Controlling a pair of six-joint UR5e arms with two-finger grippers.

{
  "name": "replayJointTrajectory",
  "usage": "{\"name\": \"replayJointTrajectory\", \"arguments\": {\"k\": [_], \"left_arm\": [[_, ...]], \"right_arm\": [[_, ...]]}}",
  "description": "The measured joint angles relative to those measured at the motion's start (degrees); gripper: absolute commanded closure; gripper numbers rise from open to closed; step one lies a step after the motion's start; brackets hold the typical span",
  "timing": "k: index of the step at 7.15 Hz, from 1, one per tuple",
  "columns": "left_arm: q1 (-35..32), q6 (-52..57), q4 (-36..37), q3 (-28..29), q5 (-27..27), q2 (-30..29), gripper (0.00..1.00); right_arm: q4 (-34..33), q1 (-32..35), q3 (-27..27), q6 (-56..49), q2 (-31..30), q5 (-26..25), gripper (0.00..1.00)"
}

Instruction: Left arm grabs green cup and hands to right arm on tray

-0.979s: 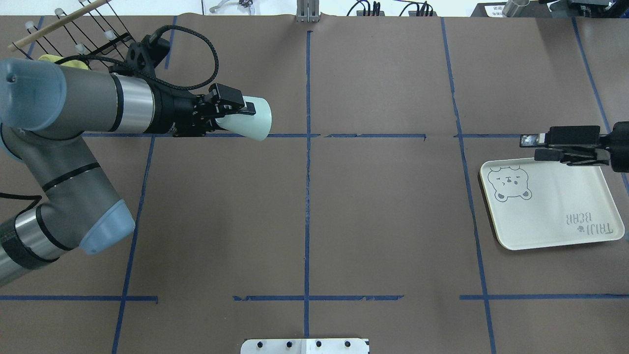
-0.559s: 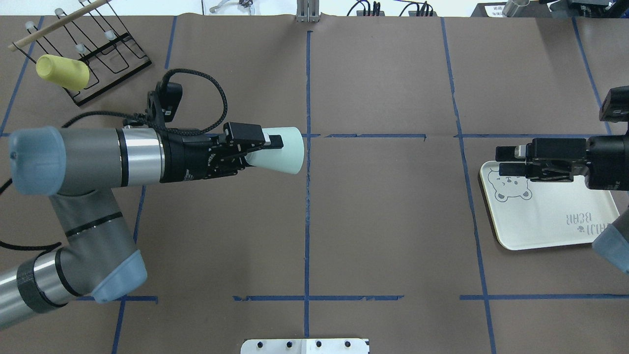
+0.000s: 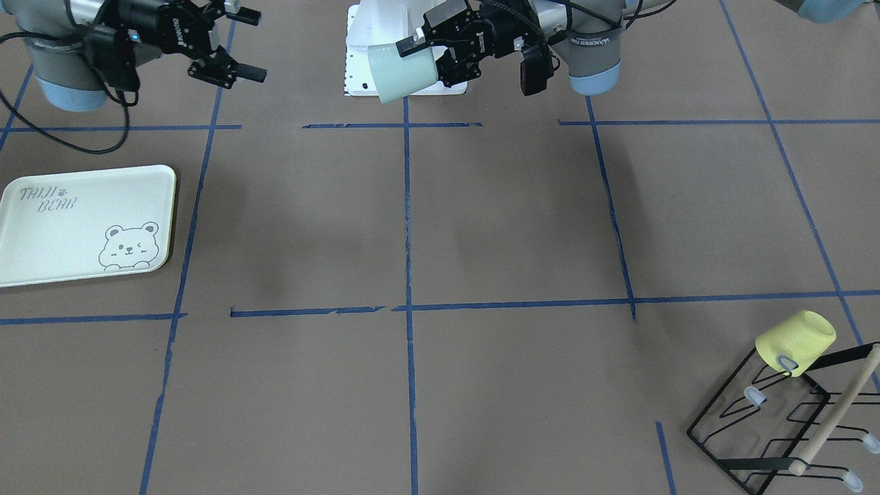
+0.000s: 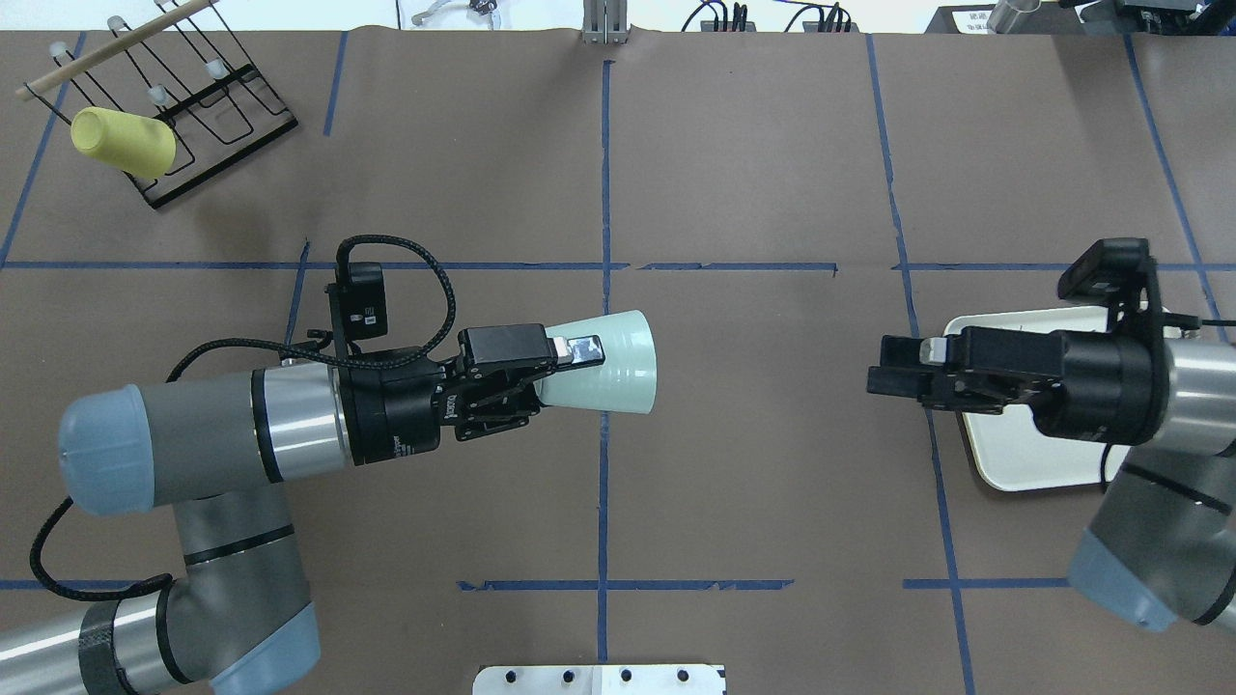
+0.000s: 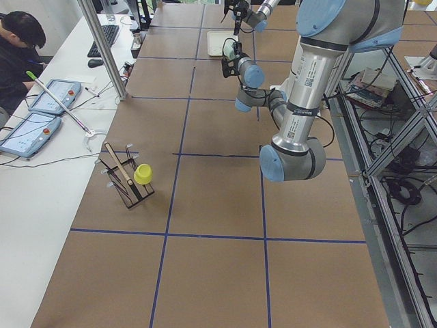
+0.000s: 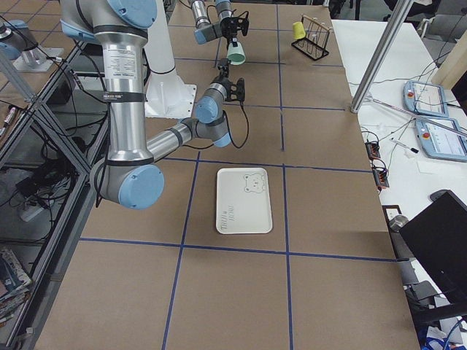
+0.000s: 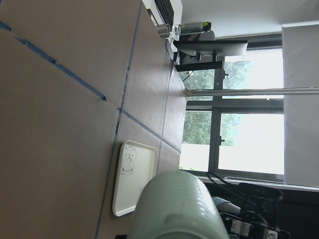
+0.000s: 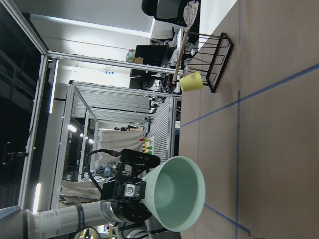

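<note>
Green cup (image 4: 603, 372) is up off the bench (image 4: 753, 463), lying sideways in the left tool (image 4: 572, 369). That tool's fingers are clamped on the cup's narrow base end, and the wide mouth points across at the right tool (image 4: 893, 369). Cup sits over the centre tape line w/ the left tool right behind it and one finger laid along the upper wall. Right tool is spread wide w/ nothing in it, level w/ the cup & well apart from it.

Overhead view stacks the right tool's fingers almost on top of each other, so the spread is hard to read there. Front-facing view shows them splayed. Overhead also hides most of the tray (image 3: 82, 234) under the right arm. Front-facing shows it whole, flat on the bench, bear & lettering up. Right wrist view looks straight into the cup's mouth & shows the smooth inner wall, where overhead gives only the side. Left wrist view has the cup's outer wall close up, tray beyond.

Vs overhead 0.6 s ago: cup was short of the centre line & farther from the robot, now it's on the line & nearer. Right tool was over the tray's inner edge, now its tips are past the blue tape beside the tray, so the gap betw. cup & right tool is smaller. Yellow cup (image 4: 124, 142) on the rack (image 4: 217, 97) is unchanged
</note>
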Motion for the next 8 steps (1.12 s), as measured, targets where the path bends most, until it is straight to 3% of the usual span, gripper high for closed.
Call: {"name": "replayJointTrajectory", "arguments": {"k": [2,8], "left_arm": [[1.73,-0.42,-2.39,0.24,0.02,-0.43,0.49],[3.43,-0.49,-3.21,0.01,-0.18,-1.48,0.49]], "right_arm": [[-0.03,-4.73,-0.33,0.1,4.7,-3.3,0.0],[-0.33,-6.32,-1.98,0.08,8.8,-3.77,0.0]]}}
